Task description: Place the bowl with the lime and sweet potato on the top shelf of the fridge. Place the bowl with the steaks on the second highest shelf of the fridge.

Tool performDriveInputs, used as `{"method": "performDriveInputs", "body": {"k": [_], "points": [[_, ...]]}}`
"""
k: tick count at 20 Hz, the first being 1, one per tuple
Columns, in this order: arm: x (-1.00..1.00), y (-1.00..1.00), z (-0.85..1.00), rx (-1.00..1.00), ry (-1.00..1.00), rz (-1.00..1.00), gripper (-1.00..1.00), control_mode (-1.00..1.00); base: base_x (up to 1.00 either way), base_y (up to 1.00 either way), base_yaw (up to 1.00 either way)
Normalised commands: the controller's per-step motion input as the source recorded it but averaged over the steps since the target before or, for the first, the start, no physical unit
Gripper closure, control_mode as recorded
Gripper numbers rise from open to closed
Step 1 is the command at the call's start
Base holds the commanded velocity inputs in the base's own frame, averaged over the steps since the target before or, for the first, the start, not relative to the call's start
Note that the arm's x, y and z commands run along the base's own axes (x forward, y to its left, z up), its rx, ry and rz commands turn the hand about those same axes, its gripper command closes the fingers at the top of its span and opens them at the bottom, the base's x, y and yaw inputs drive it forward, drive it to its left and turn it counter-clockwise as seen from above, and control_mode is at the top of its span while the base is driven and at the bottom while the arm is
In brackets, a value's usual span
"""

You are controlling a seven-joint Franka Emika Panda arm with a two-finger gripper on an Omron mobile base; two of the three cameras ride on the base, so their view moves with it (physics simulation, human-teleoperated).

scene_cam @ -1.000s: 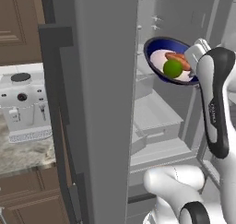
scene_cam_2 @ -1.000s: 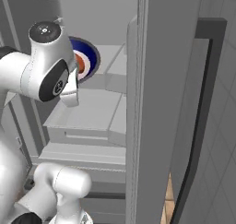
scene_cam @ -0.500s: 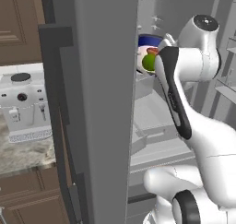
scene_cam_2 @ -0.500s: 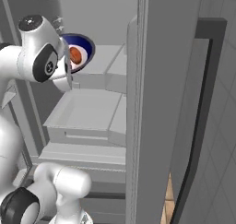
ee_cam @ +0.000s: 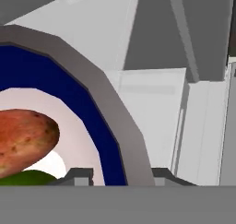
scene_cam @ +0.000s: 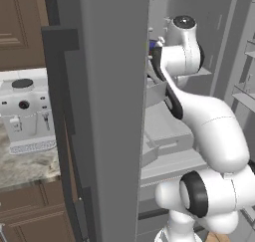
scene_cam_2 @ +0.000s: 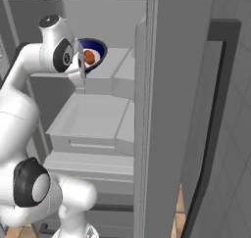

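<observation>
The blue-rimmed, white-centred bowl [scene_cam_2: 92,55] with orange-red sweet potato [ee_cam: 25,138] and green lime [ee_cam: 23,178] is clamped at its rim by the gripper [ee_cam: 120,176], upper left of the right base view, over the light grey top shelf [scene_cam_2: 105,68]. It should be kept level and lowered fully onto the shelf before release.

- 1 bowl [ee_cam: 110,126], blue inside with a grey rim; also seen in right base view [scene_cam_2: 93,55]
- 1 sweet potato [ee_cam: 25,138] in the bowl
- 1 lime [ee_cam: 27,178] in the bowl, just a green sliver under the sweet potato
- 1 fridge [scene_cam_2: 166,109], 2 doors counted: one dark-handled door [scene_cam: 107,111] in left base view, one [scene_cam_2: 215,134] in right base view
- 1 coffee machine [scene_cam: 27,114] on the counter [scene_cam: 30,164]
- 2 door racks [scene_cam: 246,71] visible at the right edge of left base view
- 1 drawer [scene_cam_2: 90,122] clearly countable below the bowl; others can't be told apart
</observation>
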Motion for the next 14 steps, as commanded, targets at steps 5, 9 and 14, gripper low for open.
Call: {"method": "performDriveInputs", "body": {"k": [5,9,14], "points": [[0.89,0.0,-0.2,0.0,0.17,0.0,1.0,-1.0,0.0,0.0,0.0],[0.91,0.0,-0.05,0.0,0.09,0.0,1.0,-1.0,0.0,0.0,0.0],[0.57,0.0,-0.04,-0.01,0.0,0.0,-1.0,-1.0,0.0,0.0,0.0]]}}
